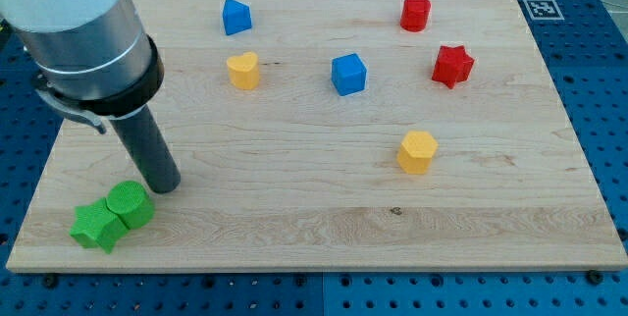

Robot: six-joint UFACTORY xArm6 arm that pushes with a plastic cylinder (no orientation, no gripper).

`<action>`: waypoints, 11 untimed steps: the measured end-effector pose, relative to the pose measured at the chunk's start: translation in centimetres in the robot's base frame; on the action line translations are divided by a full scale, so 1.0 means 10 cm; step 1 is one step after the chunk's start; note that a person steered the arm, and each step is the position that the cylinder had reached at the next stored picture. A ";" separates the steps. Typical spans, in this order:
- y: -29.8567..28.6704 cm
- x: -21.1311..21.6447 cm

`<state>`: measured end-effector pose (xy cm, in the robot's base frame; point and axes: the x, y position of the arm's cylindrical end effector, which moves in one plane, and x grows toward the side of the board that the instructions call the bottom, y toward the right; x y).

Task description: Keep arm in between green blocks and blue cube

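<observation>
**Nearly hugging the greens, with the blue cube far up the board**

Right now my tip (167, 186) sits near the board's bottom-left corner; you have no pincer to read here, only a bare rod with nothing to open, close or hold. Just below and left of it lie the green cylinder (130, 204) and the green star (96, 225), touching each other, the cylinder almost against my tip. The blue cube (348, 74) lies well apart, up and to the right, toward the middle of the top half. That diagonal is what the coming move turns on, as I judge it: you are on the line between them, but crowded to the green end. A yellow heart (243, 71) stands just left of that line.
</observation>
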<state>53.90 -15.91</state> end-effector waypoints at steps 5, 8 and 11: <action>1.01 -0.02; 0.53 -0.27; 0.49 -0.79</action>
